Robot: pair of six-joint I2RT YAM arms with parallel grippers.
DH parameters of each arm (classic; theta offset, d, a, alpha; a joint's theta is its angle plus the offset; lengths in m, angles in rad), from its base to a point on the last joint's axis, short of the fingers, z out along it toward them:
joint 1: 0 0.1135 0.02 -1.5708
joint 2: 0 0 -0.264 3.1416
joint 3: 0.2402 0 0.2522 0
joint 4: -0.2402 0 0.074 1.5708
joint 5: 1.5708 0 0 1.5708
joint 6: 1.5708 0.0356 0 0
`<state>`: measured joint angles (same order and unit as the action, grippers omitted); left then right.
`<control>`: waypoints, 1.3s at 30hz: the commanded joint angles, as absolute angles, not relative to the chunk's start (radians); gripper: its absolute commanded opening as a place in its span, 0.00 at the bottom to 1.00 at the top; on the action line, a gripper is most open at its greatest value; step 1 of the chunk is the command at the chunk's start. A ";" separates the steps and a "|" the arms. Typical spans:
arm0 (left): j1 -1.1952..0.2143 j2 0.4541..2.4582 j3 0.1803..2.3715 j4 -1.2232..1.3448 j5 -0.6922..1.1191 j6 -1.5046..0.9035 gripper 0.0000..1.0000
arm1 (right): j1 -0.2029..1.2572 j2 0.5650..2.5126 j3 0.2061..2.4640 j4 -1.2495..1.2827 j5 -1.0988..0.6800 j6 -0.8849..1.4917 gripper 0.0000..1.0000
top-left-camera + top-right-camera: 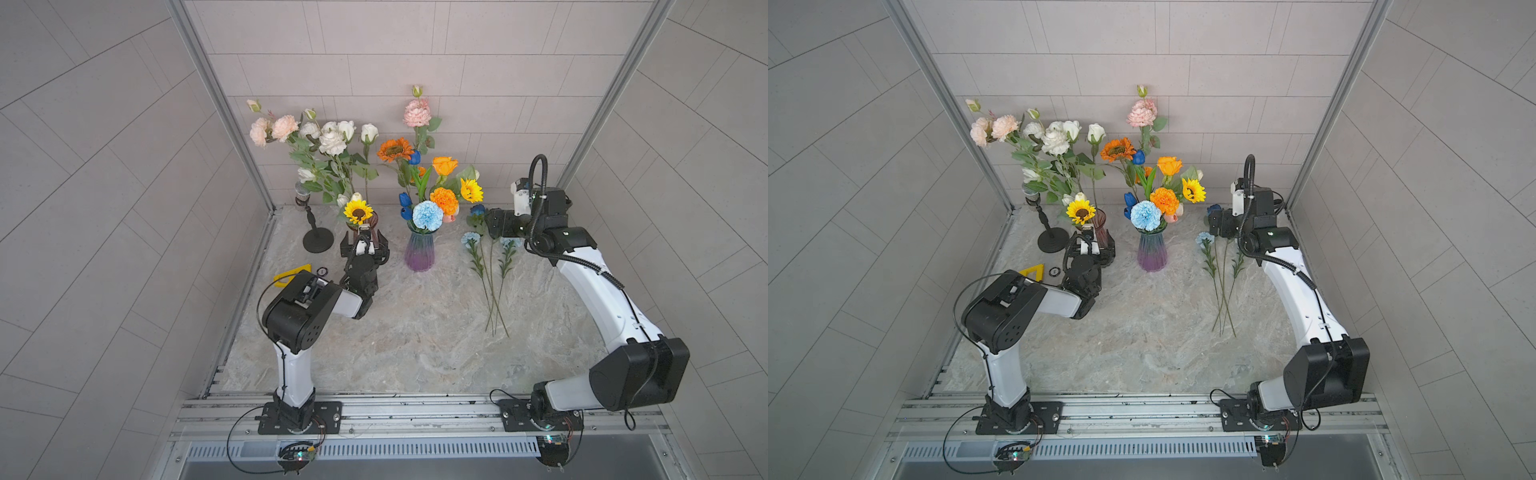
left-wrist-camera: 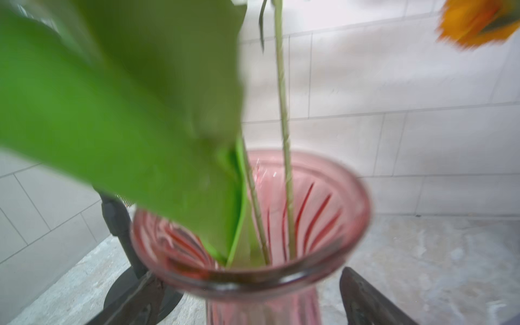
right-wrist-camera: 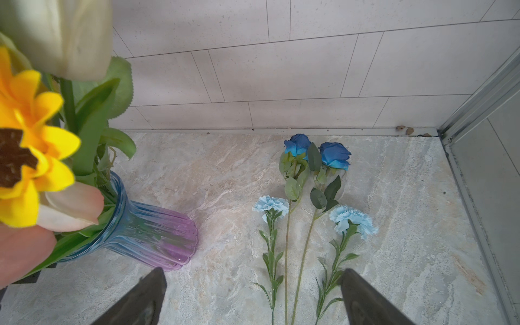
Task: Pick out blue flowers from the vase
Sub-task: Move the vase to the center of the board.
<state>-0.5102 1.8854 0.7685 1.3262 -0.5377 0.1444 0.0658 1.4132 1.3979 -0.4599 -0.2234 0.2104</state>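
Observation:
The blue-to-purple glass vase [image 1: 419,253] [image 3: 157,233] stands mid-table. It holds a pale-blue carnation [image 1: 427,215] and deep-blue tulip buds [image 1: 405,200] among orange and yellow blooms. Several blue flowers lie on the table to its right: two blue roses [image 3: 298,145] and two pale-blue carnations [image 3: 271,204]. My right gripper [image 1: 491,224] [image 3: 253,284] hovers open above their stems, holding nothing. My left gripper [image 1: 365,244] [image 2: 250,298] is open, its fingers either side of the neck of a pink glass vase [image 2: 332,194] without touching it.
The pink vase [image 1: 371,221] holds a sunflower [image 1: 358,211] and white and pink blooms. A black stand [image 1: 316,239] is just to its left, with a yellow piece [image 1: 291,274] and a small ring [image 1: 322,271] nearby. Tiled walls close the back and sides.

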 commanded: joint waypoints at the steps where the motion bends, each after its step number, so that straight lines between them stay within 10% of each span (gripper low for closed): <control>1: -0.541 1.810 0.748 1.320 -0.531 0.185 1.00 | 0.062 1.382 1.393 -0.458 -0.218 0.210 0.97; 39: -0.768 1.859 0.862 1.205 -0.428 0.019 1.00 | 0.027 1.362 1.381 -0.449 -0.248 0.218 0.98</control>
